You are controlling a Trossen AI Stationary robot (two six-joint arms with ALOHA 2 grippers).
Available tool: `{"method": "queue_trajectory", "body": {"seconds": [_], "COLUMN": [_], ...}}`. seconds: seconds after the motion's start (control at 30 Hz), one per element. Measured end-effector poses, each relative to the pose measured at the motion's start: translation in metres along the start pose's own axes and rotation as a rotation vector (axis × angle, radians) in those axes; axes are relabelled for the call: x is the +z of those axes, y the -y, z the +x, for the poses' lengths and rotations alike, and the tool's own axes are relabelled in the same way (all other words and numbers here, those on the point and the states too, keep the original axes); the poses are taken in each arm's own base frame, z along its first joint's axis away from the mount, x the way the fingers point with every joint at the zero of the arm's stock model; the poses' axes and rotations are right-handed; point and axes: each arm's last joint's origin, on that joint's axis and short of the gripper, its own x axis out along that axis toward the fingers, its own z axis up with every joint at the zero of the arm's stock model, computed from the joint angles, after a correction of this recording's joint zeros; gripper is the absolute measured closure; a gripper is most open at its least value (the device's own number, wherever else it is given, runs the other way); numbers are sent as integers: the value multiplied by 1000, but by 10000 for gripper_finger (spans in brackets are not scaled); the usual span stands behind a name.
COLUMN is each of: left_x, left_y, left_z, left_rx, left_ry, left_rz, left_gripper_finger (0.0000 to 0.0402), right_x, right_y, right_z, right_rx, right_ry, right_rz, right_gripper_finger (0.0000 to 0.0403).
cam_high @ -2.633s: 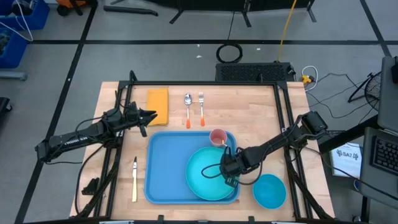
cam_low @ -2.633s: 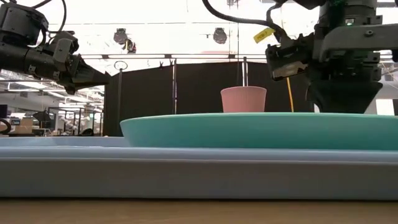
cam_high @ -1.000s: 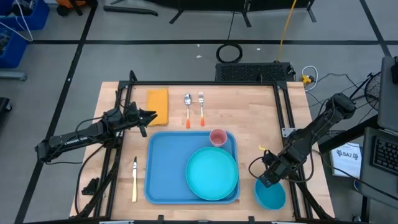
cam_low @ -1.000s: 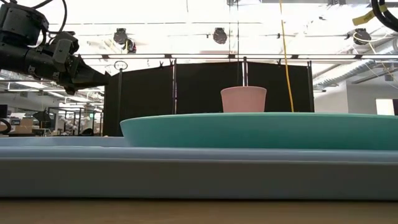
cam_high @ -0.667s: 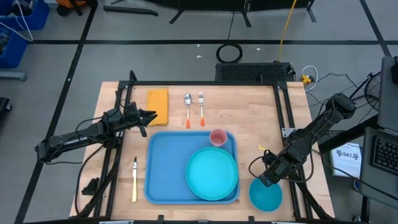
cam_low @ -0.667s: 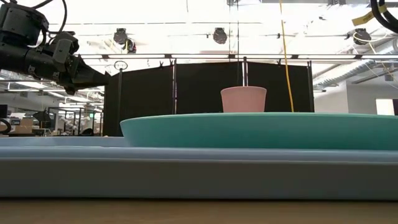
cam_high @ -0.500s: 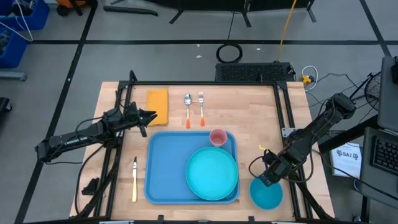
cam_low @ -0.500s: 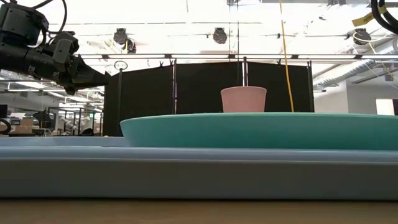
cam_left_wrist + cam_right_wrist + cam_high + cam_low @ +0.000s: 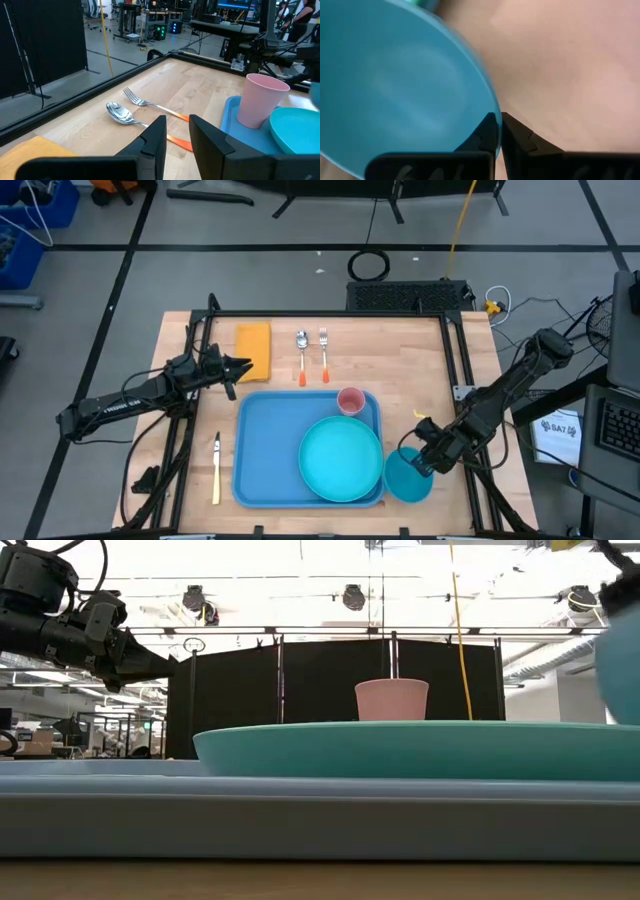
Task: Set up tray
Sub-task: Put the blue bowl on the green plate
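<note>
Light-blue tray (image 9: 268, 450) flat on the wooden tabletop (image 9: 400, 360), at the near middle. On its right half, a round teal plate (image 9: 342, 459); at its far right corner, a pink cup (image 9: 350, 401) standing upright just behind the plate. Right gripper (image 9: 424, 461) just off the tray's right edge, jaws closed on the rim of the blue bowl (image 9: 405, 477), pinching the rim between them with the hollow of the bowl in plain sight in the right wrist view (image 9: 405, 85); bowl just beside the tray's right edge, lifted or not cannot be told from above. In the low view, bowl's edge (image 9: 622, 650) at the far right, above the plate's level. Left gripper (image 9: 238, 364) beyond the tray's far left corner, beside a yellow cloth (image 9: 254, 348); jaws a narrow gap apart, nothing between them. Spoon (image 9: 302, 350) and fork (image 9: 325, 348) with orange handles lying side by side behind the tray. Knife (image 9: 216, 467) lying left of the tray, parallel to its edge.
</note>
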Motion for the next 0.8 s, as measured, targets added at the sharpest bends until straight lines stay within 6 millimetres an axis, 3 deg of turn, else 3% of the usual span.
{"method": "queue_trajectory", "body": {"seconds": [0.17,0.27,0.43,0.53,0.7,0.8], "left_x": [0,0,0,0,0,0], "left_y": [0,0,0,0,0,0], "left_z": [0,0,0,0,0,0], "left_rx": [0,0,1,0,1,0], "left_ry": [0,-1,0,0,0,-1], "left_rz": [0,0,0,0,-1,-4], "left_gripper_finger": [314,314,314,314,314,314], "right_x": [3,10,42,70,111,128], "right_y": [-6,-14,-40,-48,-47,-57], "right_z": [-15,-24,-33,-24,4,5], "right_rx": [156,274,464,487,379,301], "right_ry": [96,246,483,467,251,208], "right_rz": [-56,-122,-265,-330,-346,-384], "right_gripper_finger": [401,401,402,402,402,402]}}
